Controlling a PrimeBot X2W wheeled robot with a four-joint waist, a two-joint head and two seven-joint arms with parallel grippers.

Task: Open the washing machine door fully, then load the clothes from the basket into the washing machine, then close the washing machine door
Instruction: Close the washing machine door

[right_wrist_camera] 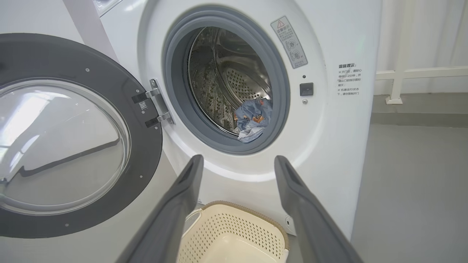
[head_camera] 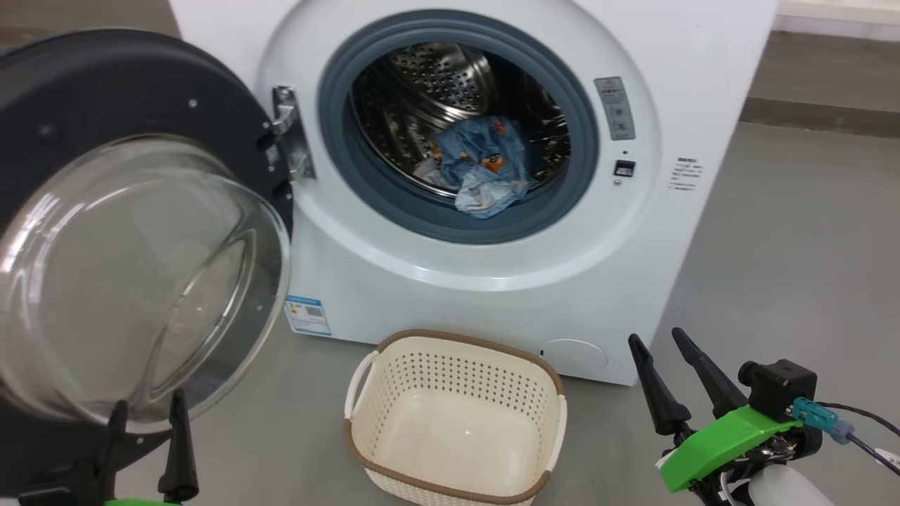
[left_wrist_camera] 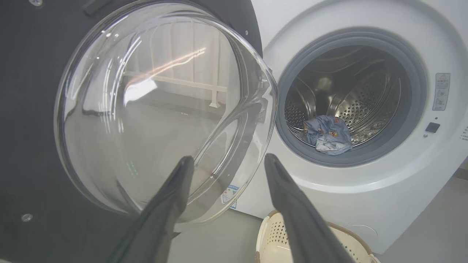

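Left gripper (head_camera: 146, 402) and right gripper (head_camera: 655, 336) both spread, holding nothing; washing machine door (head_camera: 105, 91) swung wide.
Left gripper's body cut off at frame bottom, fingers in front of door; door's left edge out of frame. Right gripper just right of basket (head_camera: 450, 343), basket's body cropped below near rim. Clothes (head_camera: 481, 165) bunched low in washing machine (head_camera: 492, 281), in drum (head_camera: 436, 77); folds hard to make out.
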